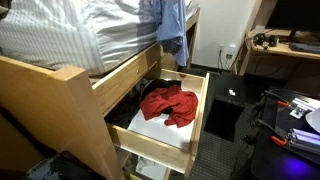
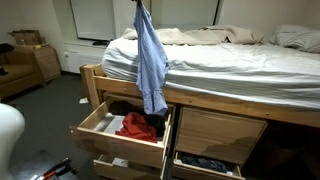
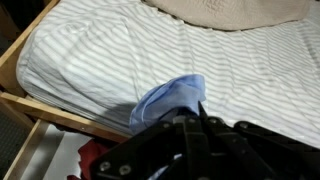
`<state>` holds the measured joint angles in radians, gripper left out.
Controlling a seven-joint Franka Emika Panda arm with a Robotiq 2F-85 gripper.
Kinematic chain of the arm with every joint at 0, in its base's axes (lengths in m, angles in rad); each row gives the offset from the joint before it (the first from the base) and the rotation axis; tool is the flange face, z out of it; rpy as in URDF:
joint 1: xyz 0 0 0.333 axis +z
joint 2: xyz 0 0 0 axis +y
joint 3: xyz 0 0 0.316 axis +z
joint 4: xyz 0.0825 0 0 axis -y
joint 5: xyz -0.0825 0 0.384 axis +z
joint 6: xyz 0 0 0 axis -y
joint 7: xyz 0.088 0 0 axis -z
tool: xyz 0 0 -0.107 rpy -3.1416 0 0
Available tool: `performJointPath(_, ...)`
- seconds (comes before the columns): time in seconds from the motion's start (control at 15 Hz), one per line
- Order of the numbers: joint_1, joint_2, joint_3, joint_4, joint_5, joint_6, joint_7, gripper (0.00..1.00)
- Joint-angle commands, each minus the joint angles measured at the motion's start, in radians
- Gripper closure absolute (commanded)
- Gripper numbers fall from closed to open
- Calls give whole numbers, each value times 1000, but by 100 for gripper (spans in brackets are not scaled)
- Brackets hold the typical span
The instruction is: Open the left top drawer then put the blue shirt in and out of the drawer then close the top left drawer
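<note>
Blue shirt hangs long axis vertical, pinched by end effector

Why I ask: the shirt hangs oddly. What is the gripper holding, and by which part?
The gripper is shut on the blue shirt, pinching a bunched fold at its upper end; the rest hangs freely above the open left top drawer.

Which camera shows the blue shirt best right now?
An exterior view: there the blue shirt hangs nearly full length above the open left top drawer. In an exterior view it is cut off at the frame's top; the wrist view shows one bunched fold.
</note>
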<state>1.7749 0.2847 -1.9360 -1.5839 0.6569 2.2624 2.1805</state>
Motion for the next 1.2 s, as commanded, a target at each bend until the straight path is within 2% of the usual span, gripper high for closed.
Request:
performJointPath(0.0, -114, 49, 87, 27, 24, -8, -8, 100)
performJointPath(0.13, -127, 60, 103, 29, 17, -3, -2, 100)
performJointPath(0.33, -105, 62, 87, 14, 24, -10, -9, 99)
performJointPath(0.93, -104, 70, 86, 14, 18, -6, -6, 99)
performJointPath(1.0, -88, 82, 89, -23, 18, 7, -28, 100)
performJointPath(1.07, -110, 113, 123, -62, 26, 129, -38, 100)
performJointPath(1.13, -138, 93, 177, -63, 20, 173, -48, 100)
